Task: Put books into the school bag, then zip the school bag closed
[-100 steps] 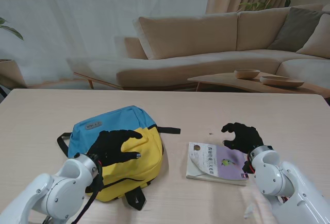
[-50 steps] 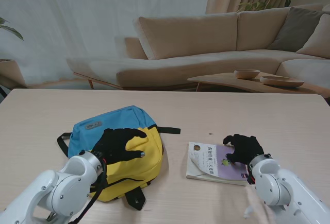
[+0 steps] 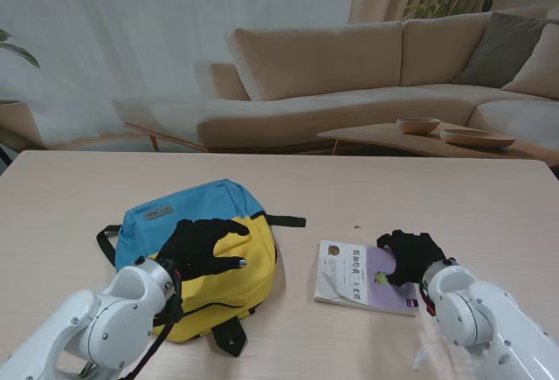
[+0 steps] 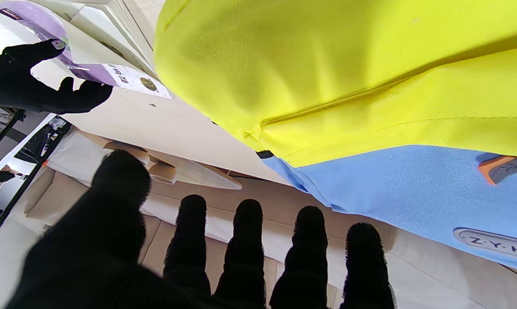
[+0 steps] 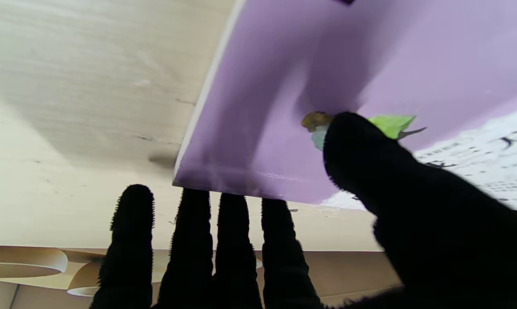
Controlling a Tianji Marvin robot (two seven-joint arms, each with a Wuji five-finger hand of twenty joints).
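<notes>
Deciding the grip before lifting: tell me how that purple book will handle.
The purple book looks thin and soft-covered, so it would likely flex if held at one corner. Its glossy cover may slip under the right robot hand. Lying flat, it shouldn't roll or tip.

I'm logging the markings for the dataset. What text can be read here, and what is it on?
"Z.Y.H", cut off by the frame edge: grey patch on the blue top of the school bag.
Book cover title and purple edge print: too small and blurred to read.
</notes>
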